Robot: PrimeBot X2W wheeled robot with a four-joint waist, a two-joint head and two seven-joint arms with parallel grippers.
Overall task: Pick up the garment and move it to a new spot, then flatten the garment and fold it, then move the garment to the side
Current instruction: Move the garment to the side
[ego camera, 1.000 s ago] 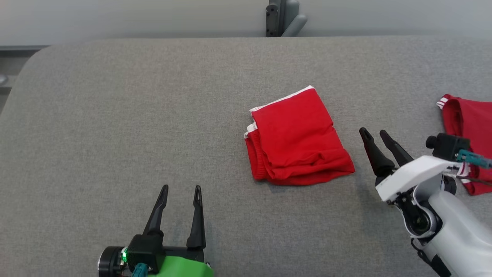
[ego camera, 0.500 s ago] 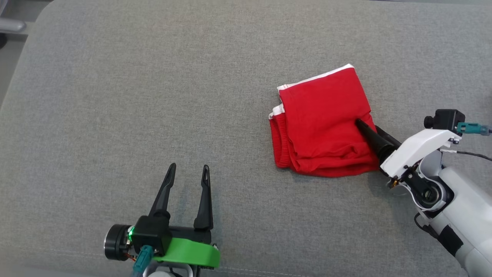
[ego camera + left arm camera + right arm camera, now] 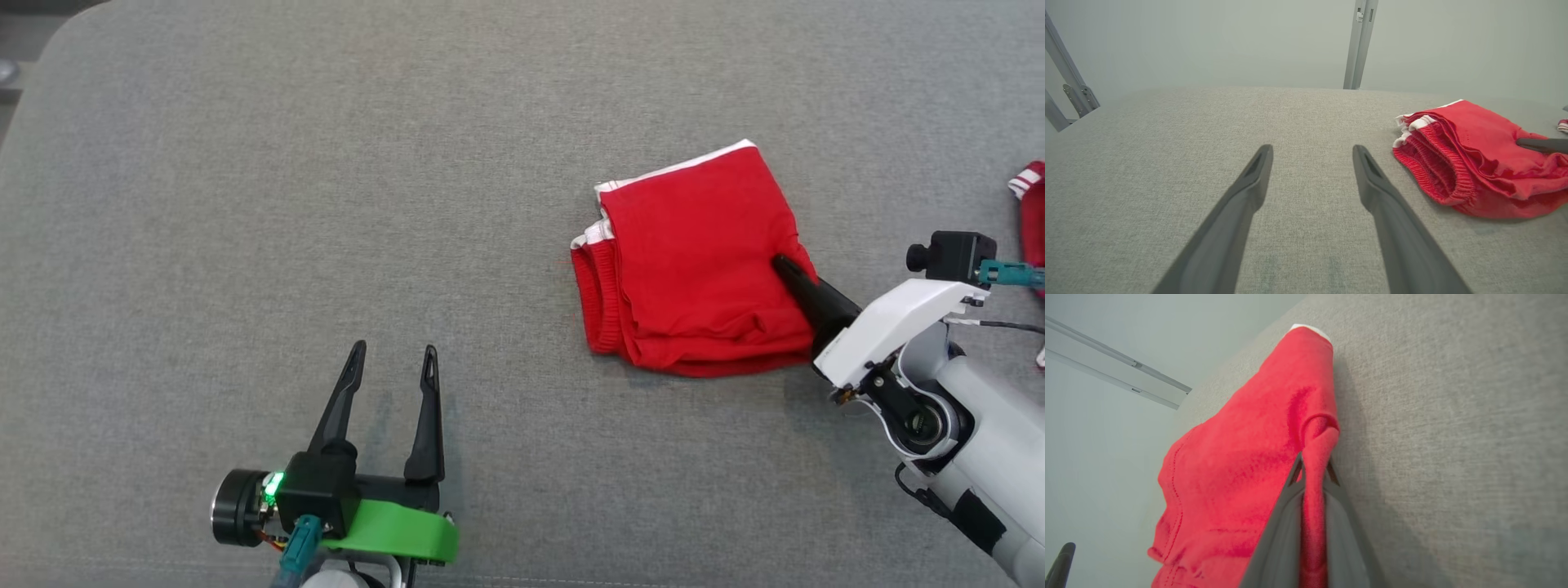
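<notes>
**Tally: garments, grippers, table**

Two red garments: the folded red garment (image 3: 694, 261); a second red garment (image 3: 1030, 204) well to its right; two grippers: left gripper (image 3: 393, 349) to its lower left; right gripper (image 3: 784, 263) at its right edge; one grey table (image 3: 326, 163) beneath it.

Left claw (image 3: 393, 351) low, spread wide, pointing forward, right claw (image 3: 782, 263) angled inward, clamped tight on the garment (image 3: 694, 245) edge

Red garment (image 3: 694, 261) with white trim on a plain grey fabric table (image 3: 326, 163); left end effector (image 3: 393, 356) black-fingered with green collar
</notes>
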